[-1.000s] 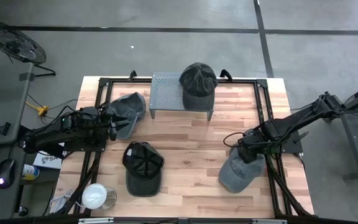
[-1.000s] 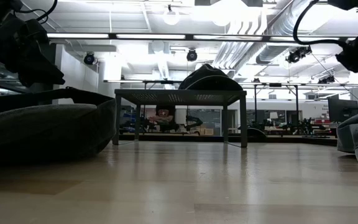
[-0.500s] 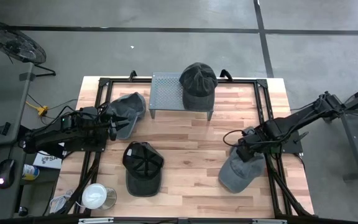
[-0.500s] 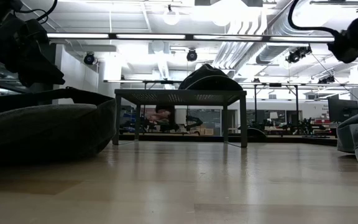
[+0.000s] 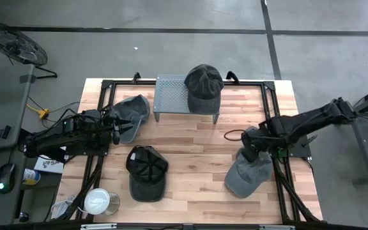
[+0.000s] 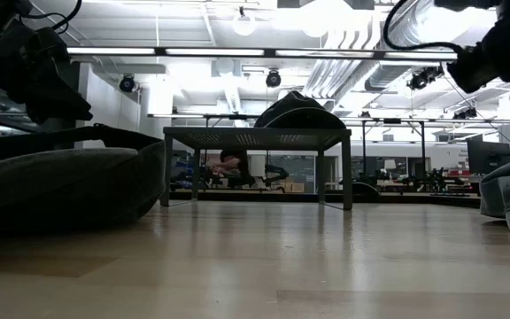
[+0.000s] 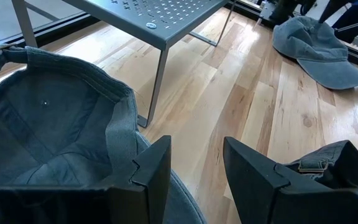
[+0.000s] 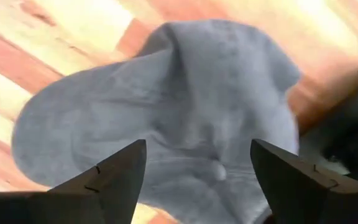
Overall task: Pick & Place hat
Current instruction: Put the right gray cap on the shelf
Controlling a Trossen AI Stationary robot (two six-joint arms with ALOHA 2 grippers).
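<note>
Several caps lie on the wooden table. A dark grey cap (image 5: 204, 86) sits on the grey perforated stand (image 5: 171, 96) at the far middle. At the right lies a grey-blue cap (image 5: 246, 176) (image 8: 166, 99), crown up. My right gripper (image 5: 251, 148) (image 8: 197, 146) hangs over it, pointing down, open wide, one finger on each side above the crown. A blue-grey cap (image 5: 131, 114) (image 7: 48, 124) lies upside down at the left. My left gripper (image 5: 116, 131) (image 7: 196, 143) stands open next to its rim, with nothing between the fingers. A black cap (image 5: 147, 171) lies upside down near the front.
A clear cup with a white lid (image 5: 98, 202) stands at the near left corner. Black frame rails (image 5: 270, 108) run along the table's far and right sides. Bare wood (image 5: 197, 147) lies between the stand, the black cap and the grey-blue cap.
My right gripper has swung a little toward the table's far edge and left over the grey-blue cap, rising slightly and rolling about its wrist. The cap stays on the table. My left arm has kept still.
</note>
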